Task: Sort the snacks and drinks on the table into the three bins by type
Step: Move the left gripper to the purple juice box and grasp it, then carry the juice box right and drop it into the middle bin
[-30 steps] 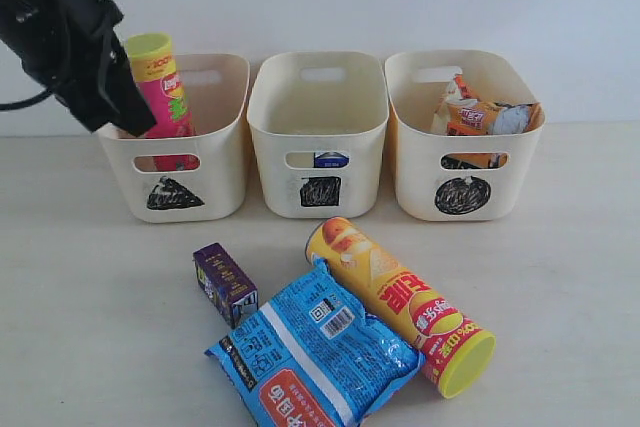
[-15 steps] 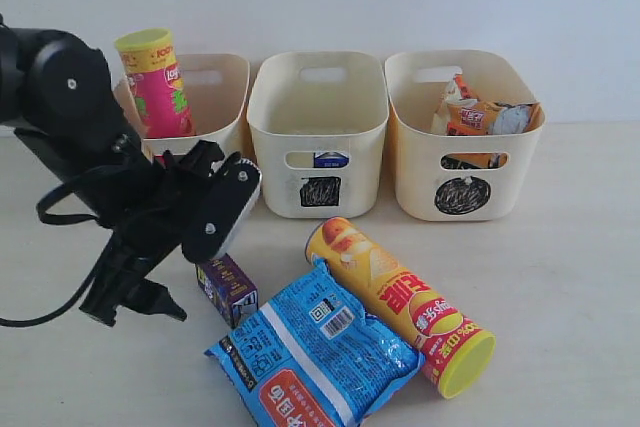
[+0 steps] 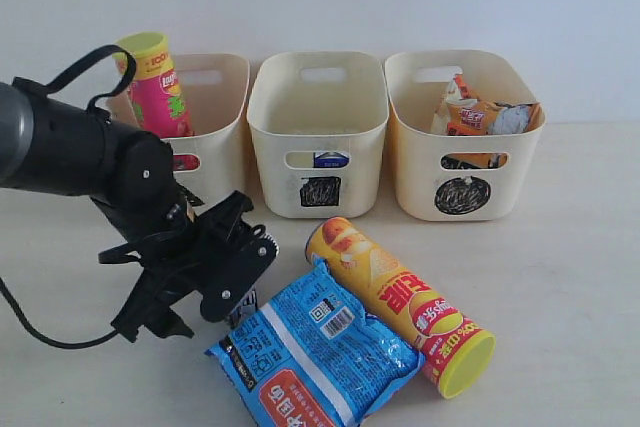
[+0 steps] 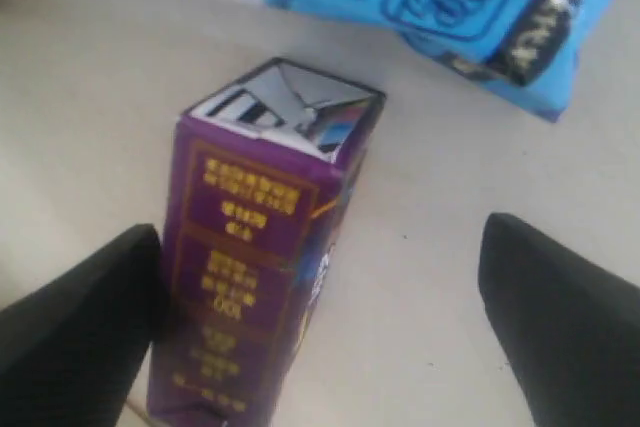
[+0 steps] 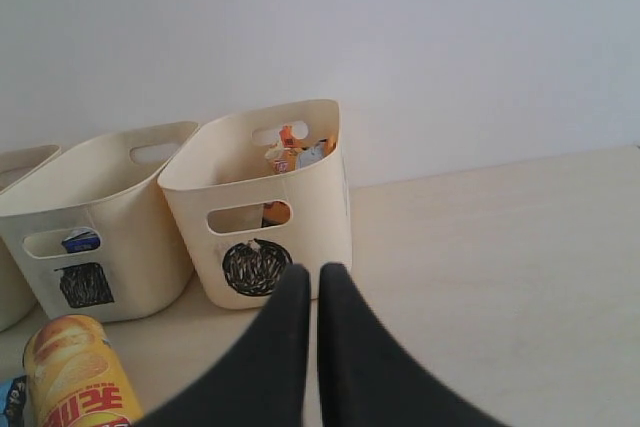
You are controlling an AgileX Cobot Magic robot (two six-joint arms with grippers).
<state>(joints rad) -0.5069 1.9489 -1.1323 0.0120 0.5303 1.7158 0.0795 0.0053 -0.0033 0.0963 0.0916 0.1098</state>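
Two snacks lie nearest on our bench [image 3: 560, 277]: the blue bag [image 3: 320, 357] and, just beside it, the yellow-red tube [image 3: 400, 302]. Our left pincer [image 4: 318, 232] gapes wide with the purple carton [image 4: 255, 247] between its fingers [image 4: 80, 327], close to the bag; our right pincer [image 5: 308, 277] is pressed together, empty. Farthest back, we see the pink tube [image 3: 160, 87] standing in the leftmost bin [image 3: 225, 117].

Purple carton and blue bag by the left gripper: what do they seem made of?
Purple carton: probably coated paperboard, slightly glossy; crisp edges and a folded silvery end. Blue bag: looks like thin glossy plastic film; crinkles catching light.
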